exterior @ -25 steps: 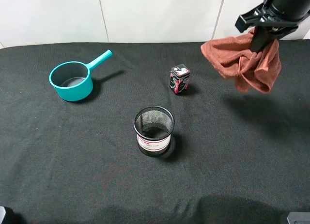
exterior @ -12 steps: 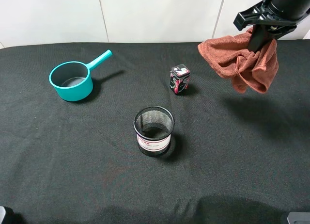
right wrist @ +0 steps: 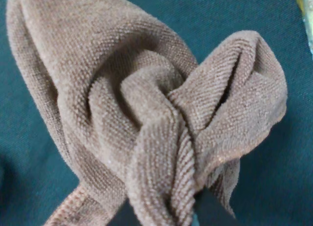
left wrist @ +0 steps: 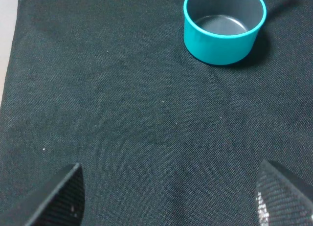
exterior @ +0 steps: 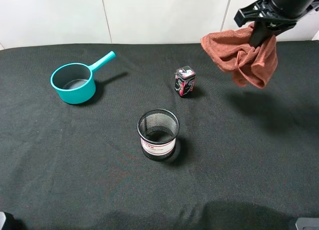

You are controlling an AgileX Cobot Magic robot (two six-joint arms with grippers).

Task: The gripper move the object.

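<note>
The object, a wrinkly rust-red rag point(exterior: 239, 53), hangs in the air over the back right of the black table point(exterior: 75, 155). My right gripper point(exterior: 258, 37) is shut on its top folds. In the right wrist view the bunched rag point(right wrist: 146, 113) fills the frame, and only the dark fingertips point(right wrist: 211, 210) show at its lower edge. My left gripper point(left wrist: 171, 201) is open high over the cloth with nothing between its fingers, some way from the teal saucepan point(left wrist: 225, 25).
A teal saucepan point(exterior: 74, 83) sits at the back left. A black mesh cup point(exterior: 158, 134) stands in the middle. A small pink-black box point(exterior: 185, 81) stands left of and below the hanging rag. A white wall runs along the table's far edge.
The right gripper has carried the rag a little to the left and slightly up. Nothing on the table has moved.
</note>
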